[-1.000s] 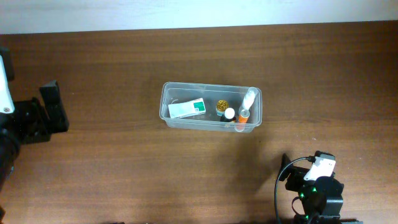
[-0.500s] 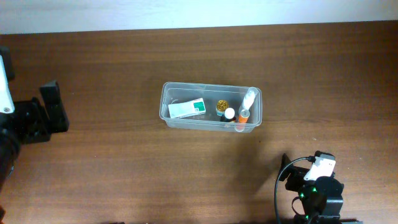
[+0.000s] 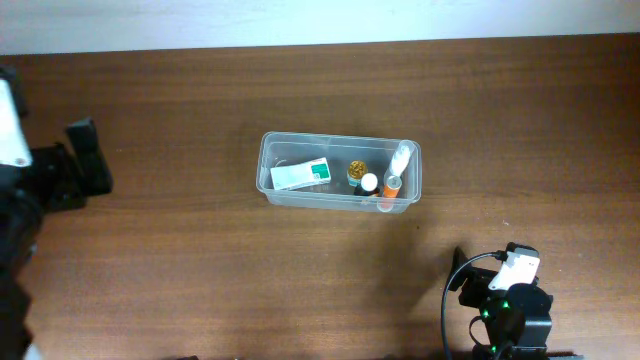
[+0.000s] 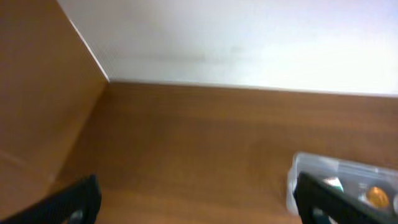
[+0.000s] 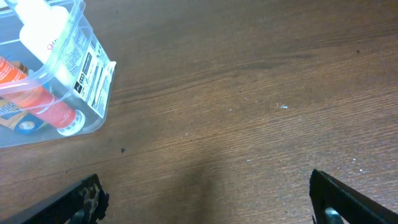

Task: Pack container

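Container (image 3: pixel 335 137): clear tub in the middle of the table (image 3: pixel 200 260), long side running left to right in the overhead view, well apart from both arms.
Contents: a white-and-green box (image 3: pixel 300 175) lies flat in the left half. A gold-capped jar (image 3: pixel 357 169) and a white-capped bottle (image 3: pixel 369 182) stand just beside each other right of centre. An orange tube (image 3: pixel 391 185) and a white bottle (image 3: pixel 401 157) lean at the right end wall.
Why packed so: the flat box takes the wide floor and the slim items are crowded to one end, probably so that they prop each other up.
Left gripper (image 4: pixel 196 205): jaws spread wide with nothing between them. It sits at the table's left edge, facing the tub, whose left end shows at the lower right of its view.
Right gripper (image 5: pixel 211 202): also wide and empty, low over bare wood near the front right. The tub's right corner shows at the upper left of its view.
Why the arms sit so: both are far enough off that neither can nudge the tub, and the open jaws suit either a release or a fresh pick.
Stage: probably at or near the end, as no loose item shows on the table in any view.
Risk: the leaning tube and bottle may topple if the light tub gets bumped.
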### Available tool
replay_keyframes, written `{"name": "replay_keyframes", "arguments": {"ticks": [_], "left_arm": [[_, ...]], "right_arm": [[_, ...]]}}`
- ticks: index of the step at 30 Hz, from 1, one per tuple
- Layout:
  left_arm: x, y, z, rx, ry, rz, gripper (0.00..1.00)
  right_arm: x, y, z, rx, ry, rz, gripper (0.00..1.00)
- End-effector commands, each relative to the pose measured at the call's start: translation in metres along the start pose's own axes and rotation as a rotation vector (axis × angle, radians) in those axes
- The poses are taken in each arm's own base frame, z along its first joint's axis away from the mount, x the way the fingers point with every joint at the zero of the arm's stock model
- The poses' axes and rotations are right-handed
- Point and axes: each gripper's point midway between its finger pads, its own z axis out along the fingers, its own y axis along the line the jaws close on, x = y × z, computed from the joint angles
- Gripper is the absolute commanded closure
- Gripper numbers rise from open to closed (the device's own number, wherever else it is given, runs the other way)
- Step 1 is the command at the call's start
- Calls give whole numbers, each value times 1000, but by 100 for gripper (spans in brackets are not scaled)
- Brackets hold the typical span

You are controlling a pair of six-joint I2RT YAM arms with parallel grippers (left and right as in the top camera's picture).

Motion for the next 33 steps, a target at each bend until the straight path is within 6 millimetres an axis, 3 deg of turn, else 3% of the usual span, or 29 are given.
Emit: {"name": "replay_keyframes", "arguments": {"ticks": [1,8,18,26,33], "left_arm": [[39,-12,20,67,-7,-13,0],[136,-22,62,87,-47,-10,0],[244,-53,90,210,-120,3,0],[302,-72,105,267,-142,36,0],[316,-70,118,224,-184,-13,0]], "right_arm": [[1,2,1,-11,-1,-6,2],[1,2,1,-11,-1,-6,2],[1,2,1,-11,-1,-6,2],[2,2,1,-11,-1,-6,2],[1,2,1,-11,-1,-6,1]]}}
